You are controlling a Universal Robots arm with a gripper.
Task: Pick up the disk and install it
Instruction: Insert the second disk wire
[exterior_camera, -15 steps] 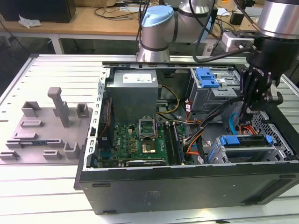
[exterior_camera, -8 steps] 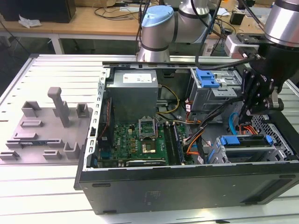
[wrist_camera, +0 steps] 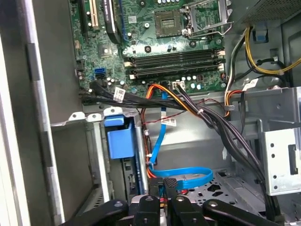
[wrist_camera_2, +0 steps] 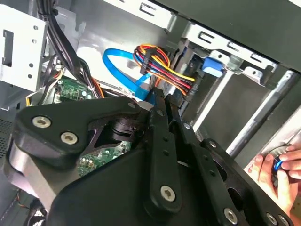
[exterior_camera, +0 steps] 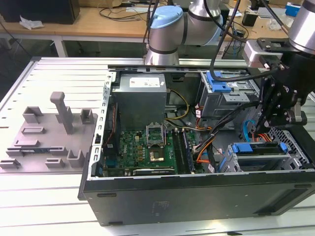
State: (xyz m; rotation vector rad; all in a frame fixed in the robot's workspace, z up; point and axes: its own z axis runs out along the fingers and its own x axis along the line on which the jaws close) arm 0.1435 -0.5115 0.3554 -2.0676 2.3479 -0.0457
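Observation:
The disk [exterior_camera: 260, 153] lies in the drive cage at the exterior view's right end of the open computer case, its blue bracket [exterior_camera: 252, 147] along the upper edge. In the first wrist view the blue bracket end [wrist_camera: 121, 141] sits in the bay slot. My gripper [exterior_camera: 260, 130] hangs just above and behind the disk, apart from it. Its black fingers [wrist_camera: 165, 188] are nearly closed, most likely with something thin between them. In the second wrist view the gripper [wrist_camera_2: 161, 101] points at the bundle of coloured wires [wrist_camera_2: 162, 63] and the blue flat cable [wrist_camera_2: 123, 63].
A motherboard [exterior_camera: 142, 147], a grey power supply box [exterior_camera: 140, 98] and an upper bay with a second blue bracket [exterior_camera: 218, 81] share the case. Cables [wrist_camera: 207, 117] cross near the gripper. A person's fingers [wrist_camera_2: 282, 165] hold something blue. A grey fixture plate [exterior_camera: 47, 137] lies outside the case.

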